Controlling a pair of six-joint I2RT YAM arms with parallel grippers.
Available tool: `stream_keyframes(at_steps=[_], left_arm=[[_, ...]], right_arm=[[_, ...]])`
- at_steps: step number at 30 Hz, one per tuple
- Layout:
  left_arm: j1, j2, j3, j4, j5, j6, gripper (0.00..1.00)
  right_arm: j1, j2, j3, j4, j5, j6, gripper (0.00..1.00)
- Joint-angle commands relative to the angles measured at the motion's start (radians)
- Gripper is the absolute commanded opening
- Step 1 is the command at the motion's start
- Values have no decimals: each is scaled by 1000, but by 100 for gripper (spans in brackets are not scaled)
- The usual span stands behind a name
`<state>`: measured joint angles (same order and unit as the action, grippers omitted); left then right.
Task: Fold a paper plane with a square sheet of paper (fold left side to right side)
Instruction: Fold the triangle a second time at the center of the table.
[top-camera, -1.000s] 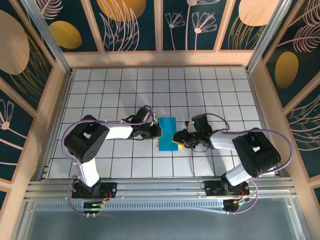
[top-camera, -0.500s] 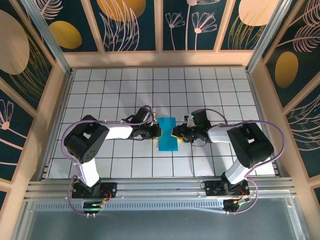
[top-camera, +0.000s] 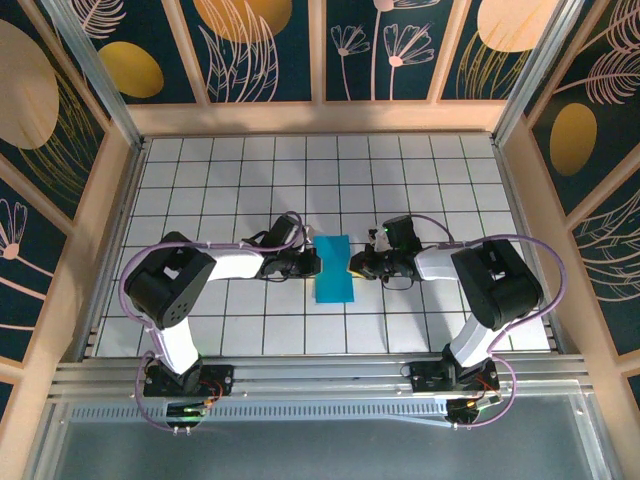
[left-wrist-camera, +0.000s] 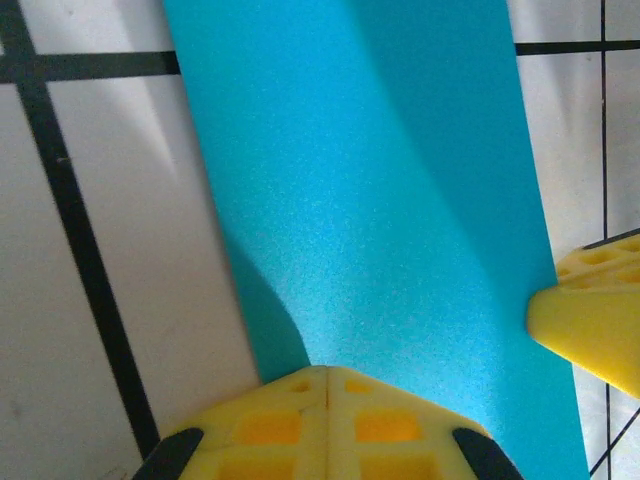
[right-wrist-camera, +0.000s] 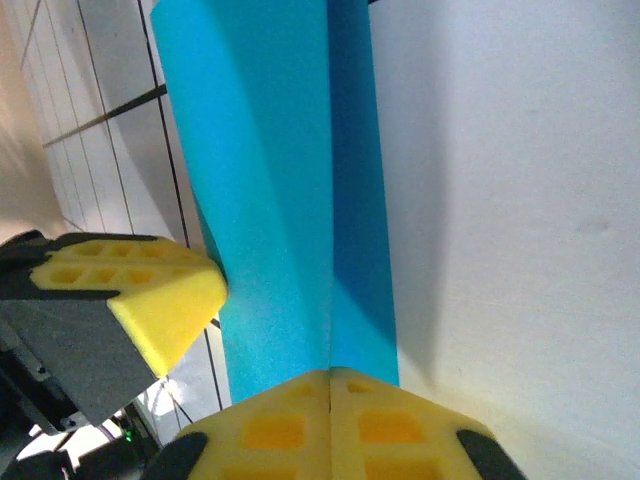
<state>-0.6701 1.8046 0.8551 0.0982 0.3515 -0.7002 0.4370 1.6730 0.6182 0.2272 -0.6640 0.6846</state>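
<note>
The square sheet of paper (top-camera: 333, 268) is a turquoise rectangle, folded and lying upright on the tiled table's middle. My left gripper (top-camera: 316, 263) is at its left edge, jaws shut, and the paper (left-wrist-camera: 380, 200) runs into their seam (left-wrist-camera: 327, 370), its edge lifted slightly over a shadow. My right gripper (top-camera: 352, 264) faces it at the right edge, shut on the paper (right-wrist-camera: 270, 170) where a crease line meets the jaws (right-wrist-camera: 330, 372). Each wrist view also catches the other gripper's yellow fingertip (left-wrist-camera: 590, 320) (right-wrist-camera: 150, 290).
The white tiled table (top-camera: 240, 190) is walled by wooden frames (top-camera: 100, 230) on the left, right and back. Both arm bases sit on the metal rail (top-camera: 320, 385) at the near edge. Purple cables loop over both arms.
My right gripper has moved up along the paper's right edge, toward the back, and has shut there. The left gripper has stayed shut at the left edge.
</note>
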Motion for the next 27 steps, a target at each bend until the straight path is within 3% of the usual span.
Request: stream_keyframes(at_steps=[1, 8, 14, 21, 27], left_arm=[[-5, -61, -11, -28, -33, 6, 13], [-33, -276, -74, -13, -131, 77, 28], [-200, -400, -93, -67, -283, 183, 38], [-427, -359, -49, -94, -465, 241, 48], [-529, -208, 76, -202, -589, 303, 52]], right_arm=[[-11, -15, 30, -42, -3, -17, 0], [-10, -47, 62, -127, -2, -17, 0], [-10, -56, 82, -177, 3, -11, 0], [-10, -52, 91, -182, -6, 8, 0], [-10, -48, 100, -188, -6, 10, 0]])
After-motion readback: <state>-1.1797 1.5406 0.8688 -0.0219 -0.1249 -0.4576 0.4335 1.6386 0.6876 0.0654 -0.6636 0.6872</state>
